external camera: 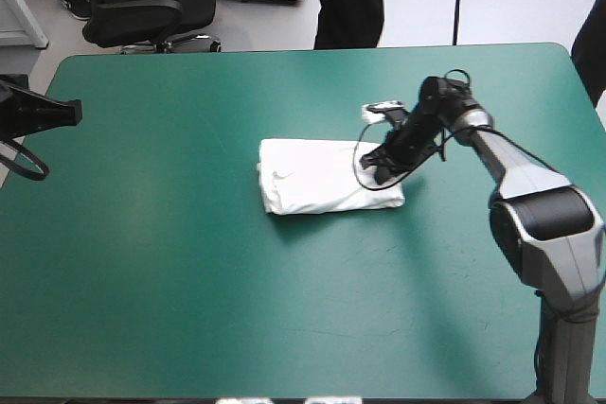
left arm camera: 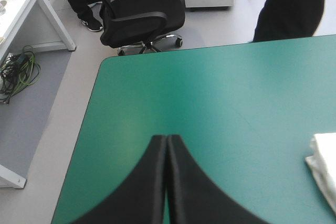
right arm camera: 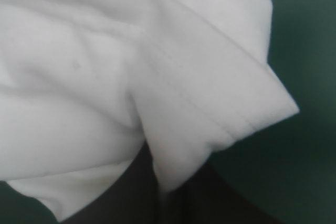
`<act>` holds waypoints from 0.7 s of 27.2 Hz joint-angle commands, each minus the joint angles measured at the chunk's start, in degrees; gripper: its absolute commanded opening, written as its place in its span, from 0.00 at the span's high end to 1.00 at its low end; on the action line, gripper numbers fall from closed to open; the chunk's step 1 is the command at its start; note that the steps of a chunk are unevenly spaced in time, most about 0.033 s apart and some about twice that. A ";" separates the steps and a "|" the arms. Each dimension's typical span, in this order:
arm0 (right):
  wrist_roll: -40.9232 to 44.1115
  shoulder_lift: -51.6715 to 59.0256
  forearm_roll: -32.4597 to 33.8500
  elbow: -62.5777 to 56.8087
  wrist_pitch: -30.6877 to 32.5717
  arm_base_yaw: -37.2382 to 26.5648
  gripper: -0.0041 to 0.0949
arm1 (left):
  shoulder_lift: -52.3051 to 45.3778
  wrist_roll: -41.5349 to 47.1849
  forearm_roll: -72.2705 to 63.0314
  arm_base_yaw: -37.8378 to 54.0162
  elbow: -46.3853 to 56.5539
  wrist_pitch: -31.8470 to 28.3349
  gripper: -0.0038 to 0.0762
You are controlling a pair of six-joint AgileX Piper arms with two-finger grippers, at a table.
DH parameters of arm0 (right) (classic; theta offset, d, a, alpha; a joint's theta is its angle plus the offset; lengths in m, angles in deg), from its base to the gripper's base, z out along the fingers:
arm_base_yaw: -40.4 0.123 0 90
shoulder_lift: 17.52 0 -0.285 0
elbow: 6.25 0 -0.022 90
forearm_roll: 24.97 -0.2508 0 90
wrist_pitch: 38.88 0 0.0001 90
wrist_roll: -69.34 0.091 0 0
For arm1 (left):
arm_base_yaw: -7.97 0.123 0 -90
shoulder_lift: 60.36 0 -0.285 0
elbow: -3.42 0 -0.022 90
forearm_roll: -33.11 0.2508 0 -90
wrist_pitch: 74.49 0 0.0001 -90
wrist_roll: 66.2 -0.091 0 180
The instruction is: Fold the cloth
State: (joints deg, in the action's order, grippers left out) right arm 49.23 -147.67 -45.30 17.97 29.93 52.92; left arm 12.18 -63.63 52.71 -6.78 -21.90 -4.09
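The white T-shirt (external camera: 322,177) lies as a folded rectangular bundle near the middle of the table. My right gripper (external camera: 383,169) is down at the bundle's right end. In the right wrist view its black fingers (right arm camera: 131,198) are all but shut, with a hemmed layer of the T-shirt (right arm camera: 173,103) pinched between them. My left gripper (external camera: 71,113) hovers at the table's left edge, far from the bundle. Its fingers (left arm camera: 157,182) meet in one pointed arch with nothing in them. One corner of the T-shirt (left arm camera: 325,166) shows ahead of it and off to the side.
Bare teal-green cover (external camera: 189,281) surrounds the bundle on every side. The table's far left corner (left arm camera: 107,61) lies ahead of my left gripper, with floor and a black office chair (left arm camera: 142,17) beyond it.
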 commanded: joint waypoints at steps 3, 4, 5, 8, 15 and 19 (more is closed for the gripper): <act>-0.66 9.68 12.95 -11.36 0.77 -13.52 0.98 | -0.63 0.90 -2.56 -0.13 -1.23 -1.99 0.97; -0.96 11.11 12.95 -12.96 -0.19 -15.62 0.98 | -0.63 0.90 -3.03 -0.13 -1.23 -2.46 0.97; -0.96 13.05 12.95 -14.86 -1.59 -18.33 0.98 | -0.63 0.90 -3.41 -0.13 -1.23 -2.75 0.97; -0.96 18.44 13.08 -19.88 -5.14 -26.61 0.98 | -0.63 0.90 -4.90 -0.13 -1.23 -3.87 0.97; -2.86 26.89 6.41 -24.88 -9.36 -42.60 0.98 | 0.70 0.37 -8.08 -0.13 -1.23 -4.24 0.97; -1.11 27.28 5.15 -24.88 -9.54 -43.14 0.97 | 1.73 -0.18 -8.72 -0.13 -1.23 -4.24 0.97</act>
